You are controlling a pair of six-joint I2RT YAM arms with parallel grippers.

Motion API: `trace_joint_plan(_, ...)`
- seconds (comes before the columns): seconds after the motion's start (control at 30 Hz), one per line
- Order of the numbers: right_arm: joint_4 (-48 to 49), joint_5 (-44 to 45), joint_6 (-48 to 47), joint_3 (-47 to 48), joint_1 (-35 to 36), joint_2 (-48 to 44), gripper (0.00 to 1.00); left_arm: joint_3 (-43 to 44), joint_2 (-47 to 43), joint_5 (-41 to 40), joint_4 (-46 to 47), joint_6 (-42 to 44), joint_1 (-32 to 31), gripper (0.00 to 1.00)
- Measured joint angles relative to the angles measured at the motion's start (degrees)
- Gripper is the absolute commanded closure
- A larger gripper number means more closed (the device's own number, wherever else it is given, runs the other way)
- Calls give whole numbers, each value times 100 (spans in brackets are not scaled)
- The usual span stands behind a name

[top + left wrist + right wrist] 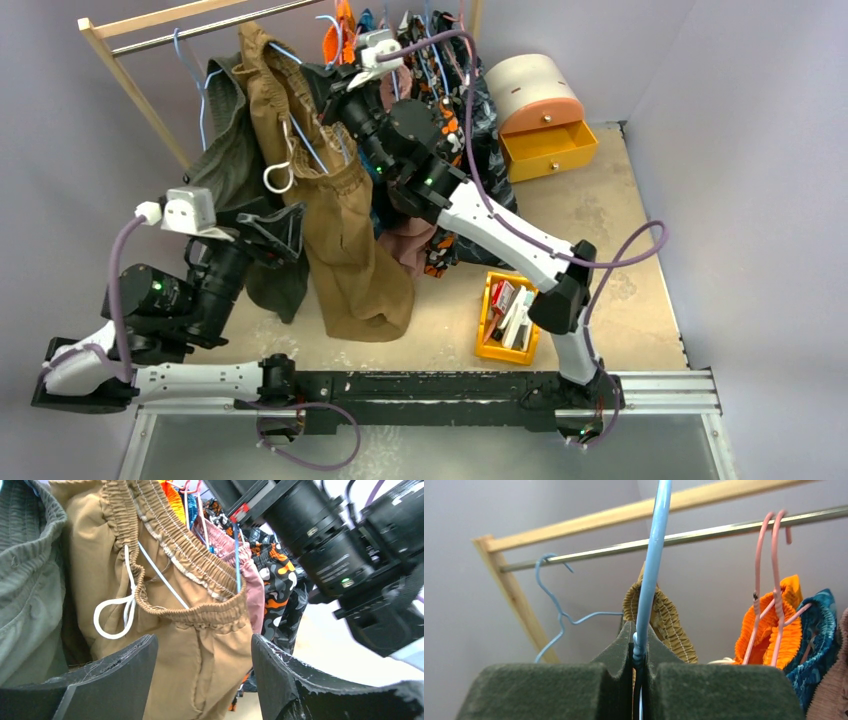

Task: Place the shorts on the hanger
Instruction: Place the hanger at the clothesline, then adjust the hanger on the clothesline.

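Observation:
The tan-brown shorts (350, 230) hang from the light-blue hanger (651, 570), whose wire (161, 575) runs through the gathered waistband. The white drawstring (112, 622) loops down at the front. My right gripper (639, 640) is shut on the hanger's neck just below the hook and holds it up near the rail (335, 85). My left gripper (204, 642) is open low at the shorts' left side (285, 228). The shorts' side seam shows beyond its fingers, and nothing is gripped between them.
A wooden rack with a metal rail (724, 530) carries another blue hanger (554, 615), pink hangers (774, 580) with orange shorts (769, 630) and patterned garments. A dark olive-green garment (225, 150) hangs left of the shorts. A yellow bin (490, 345) and an orange drawer box (545, 110) stand on the right.

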Motion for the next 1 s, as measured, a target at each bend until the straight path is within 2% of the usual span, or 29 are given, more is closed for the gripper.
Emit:
trace_joint_plan(0.2,-48,-103,111,-404,15,-570,100,-129,413,-282,542,616,0,27)
trace_joint_plan(0.5,-337,-173,90,-1360,15,-1156,100,179,1222,-581,326,549,0,23)
trace_joint_plan(0.8,-525,-315,133,-1840,15,-1585,100,785,1941,-223,256,243,63,22)
trace_joint_plan(1.0,-503,-400,153,-2544,15,-2120,100,1427,2288,101,-153,50,372,22)
